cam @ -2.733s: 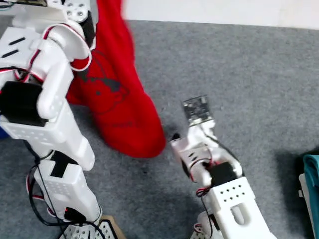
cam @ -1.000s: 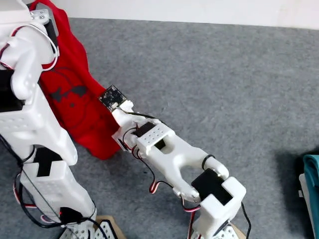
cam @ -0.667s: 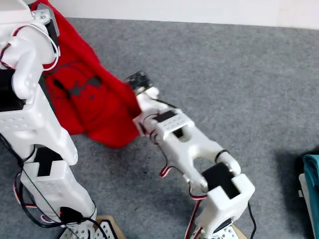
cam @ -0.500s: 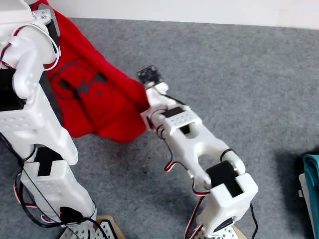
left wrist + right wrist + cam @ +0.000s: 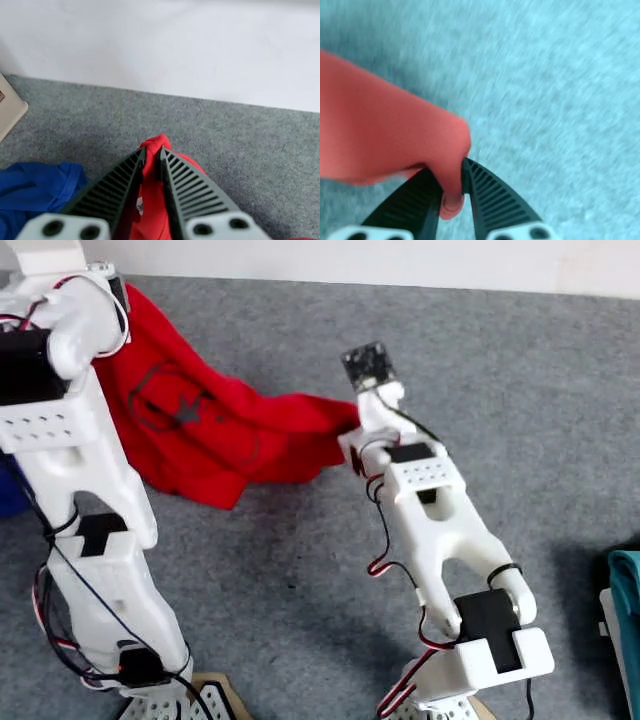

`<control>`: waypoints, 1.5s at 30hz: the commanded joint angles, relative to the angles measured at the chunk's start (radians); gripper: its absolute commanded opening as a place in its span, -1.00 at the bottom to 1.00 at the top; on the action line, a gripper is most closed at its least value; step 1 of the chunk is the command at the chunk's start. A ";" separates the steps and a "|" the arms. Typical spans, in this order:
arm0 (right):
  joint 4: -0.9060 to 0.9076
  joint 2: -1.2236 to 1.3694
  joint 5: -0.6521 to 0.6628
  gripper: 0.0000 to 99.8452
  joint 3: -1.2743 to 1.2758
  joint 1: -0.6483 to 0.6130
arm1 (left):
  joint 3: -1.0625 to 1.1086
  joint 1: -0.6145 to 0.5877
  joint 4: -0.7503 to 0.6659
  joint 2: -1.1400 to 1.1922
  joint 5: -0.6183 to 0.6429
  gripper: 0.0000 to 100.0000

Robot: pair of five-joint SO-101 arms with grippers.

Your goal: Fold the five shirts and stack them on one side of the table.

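Observation:
A red shirt (image 5: pixel 210 435) with a dark print hangs stretched between both arms above the grey table. My left gripper (image 5: pixel 151 152) is shut on one edge of the red shirt (image 5: pixel 155 210) at the far left, near the wall. My right gripper (image 5: pixel 452 192) is shut on another edge of the red shirt (image 5: pixel 385 135), held near the table's middle; in the high view its fingers sit at the cloth's right tip (image 5: pixel 352 432). The shirt's lower part sags to the table (image 5: pixel 215 495).
A blue garment (image 5: pixel 35 187) lies on the table at the far left, also glimpsed as blue cloth (image 5: pixel 10 495). A teal garment (image 5: pixel 625 585) sits at the right edge. The grey table (image 5: pixel 520 390) spreads to the right of the arms.
My right gripper has pulled its edge of the red shirt to the right and away from the left arm, spreading the cloth out. The left arm has shifted clearly and come lower.

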 commanded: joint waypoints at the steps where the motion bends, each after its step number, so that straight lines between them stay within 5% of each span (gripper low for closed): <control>1: -0.051 -0.036 0.020 -0.98 0.015 -0.041 | -0.007 -0.013 -0.008 -0.007 -0.003 -0.99; 7: -0.111 -0.031 0.020 -0.98 -0.041 0.030 | -0.008 -0.013 -0.032 -0.001 -0.003 -0.99; 12: -0.120 -0.031 0.020 -0.98 -0.251 0.188 | -0.001 -0.050 -0.252 0.002 0.009 -0.99; 16: -0.028 -0.051 0.020 -0.98 -0.449 0.277 | 0.001 -0.070 -0.453 0.004 0.158 -0.99; 24: 0.041 -0.082 0.021 -0.99 -0.699 0.357 | -0.005 -0.025 -0.764 0.202 0.218 -0.99; 29: 0.084 -0.085 0.074 -0.99 -0.756 0.354 | -0.028 -0.030 -0.813 0.323 0.219 -0.99; 34: 0.314 -0.096 0.126 -0.99 -0.762 0.292 | -0.130 -0.027 -0.684 0.394 0.221 -0.99; 45: 0.762 -0.208 0.127 -0.99 -0.751 0.151 | -0.127 -0.041 0.021 0.326 0.218 -0.99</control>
